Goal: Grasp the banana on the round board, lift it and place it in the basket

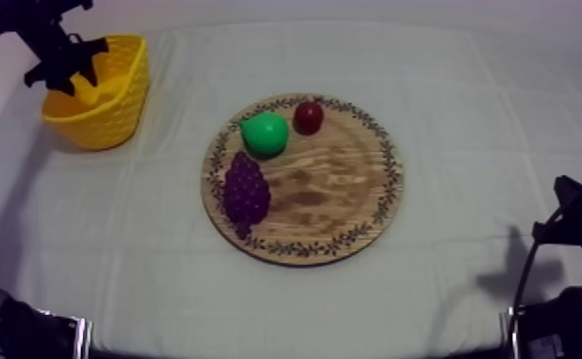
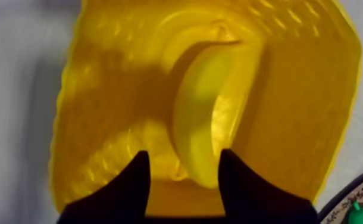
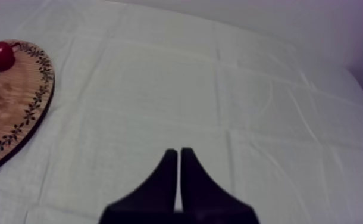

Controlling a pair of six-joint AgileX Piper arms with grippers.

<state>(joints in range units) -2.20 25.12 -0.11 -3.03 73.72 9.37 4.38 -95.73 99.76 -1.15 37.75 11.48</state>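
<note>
The banana [image 1: 90, 93] lies inside the yellow basket [image 1: 118, 115] at the table's far left. My left gripper [image 1: 69, 72] hangs over the inside of the basket. In the left wrist view its fingers [image 2: 137, 182] stand apart just above the banana [image 2: 207, 113], which rests on the basket's floor [image 2: 100, 101]; a gap shows beside one finger, so the gripper [image 2: 184, 156] is open. My right gripper [image 3: 179, 154] is shut on nothing, low over the cloth at the right side, where its arm [image 1: 571, 239] sits.
The round wooden board [image 1: 342, 191] sits mid-table with a green pear [image 1: 264, 134], a small red fruit [image 1: 308, 117] and purple grapes [image 1: 245, 189] on it. The board's rim [image 3: 17, 119] and the red fruit [image 3: 2, 55] lie left of my right gripper.
</note>
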